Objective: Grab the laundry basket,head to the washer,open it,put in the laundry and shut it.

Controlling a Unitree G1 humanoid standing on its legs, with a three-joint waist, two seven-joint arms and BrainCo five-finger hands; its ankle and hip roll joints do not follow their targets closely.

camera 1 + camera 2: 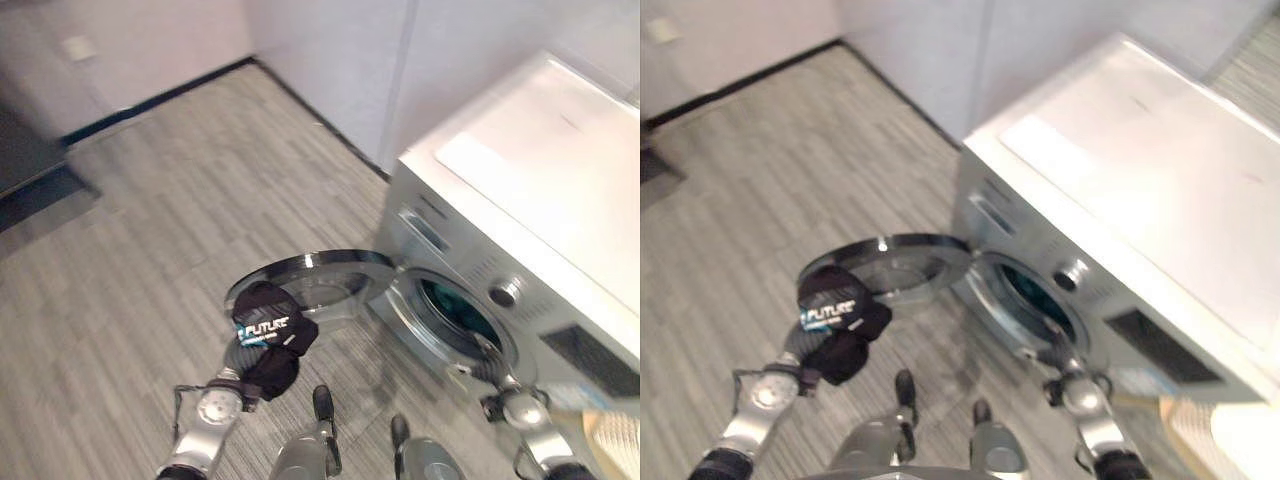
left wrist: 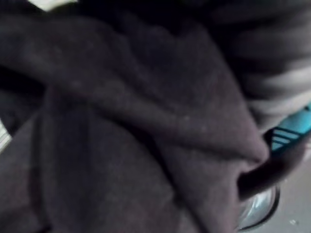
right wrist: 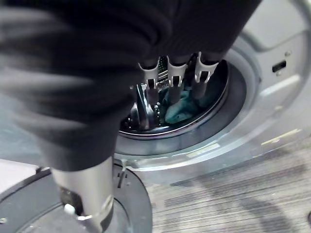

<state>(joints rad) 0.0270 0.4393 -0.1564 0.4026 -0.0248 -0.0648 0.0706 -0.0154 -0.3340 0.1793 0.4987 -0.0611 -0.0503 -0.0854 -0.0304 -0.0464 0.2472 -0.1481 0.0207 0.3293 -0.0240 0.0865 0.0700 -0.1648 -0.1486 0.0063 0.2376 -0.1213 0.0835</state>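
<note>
Grey wood-plank floor (image 1: 150,230) meets pale walls (image 1: 320,50) edged with a dark baseboard (image 1: 160,100).

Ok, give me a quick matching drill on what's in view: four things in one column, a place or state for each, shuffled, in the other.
Things:
1. washer door
2. black garment
3. teal laundry
4. right hand

Places or states:
A. lying inside the drum
B. swung wide open
C. reaching at the drum opening
D. bunched over the left hand, outside the washer

Pairs: 1-B, 2-D, 3-A, 4-C
</note>
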